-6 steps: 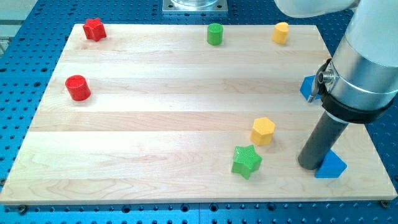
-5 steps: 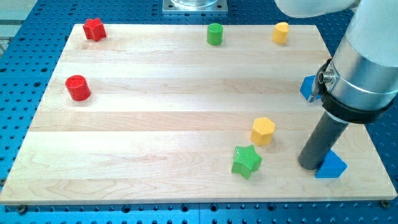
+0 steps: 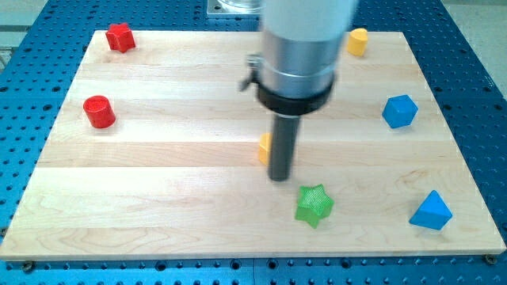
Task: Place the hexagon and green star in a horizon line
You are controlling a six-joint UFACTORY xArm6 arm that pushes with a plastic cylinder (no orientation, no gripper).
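The yellow hexagon lies near the board's middle, mostly hidden behind my rod. My tip rests on the board just right of and below the hexagon, close to or touching it. The green star lies below and to the right of my tip, a short gap away. The hexagon is higher in the view than the star and to its left.
A red star sits at the top left, a red cylinder at the left. A yellow heart is at the top right. A blue block and a blue triangular block lie at the right.
The arm has swung from the right side to the board's middle. The yellow hexagon has moved left and slightly up. The blue triangular block has shifted a little right. The green cylinder is now hidden.
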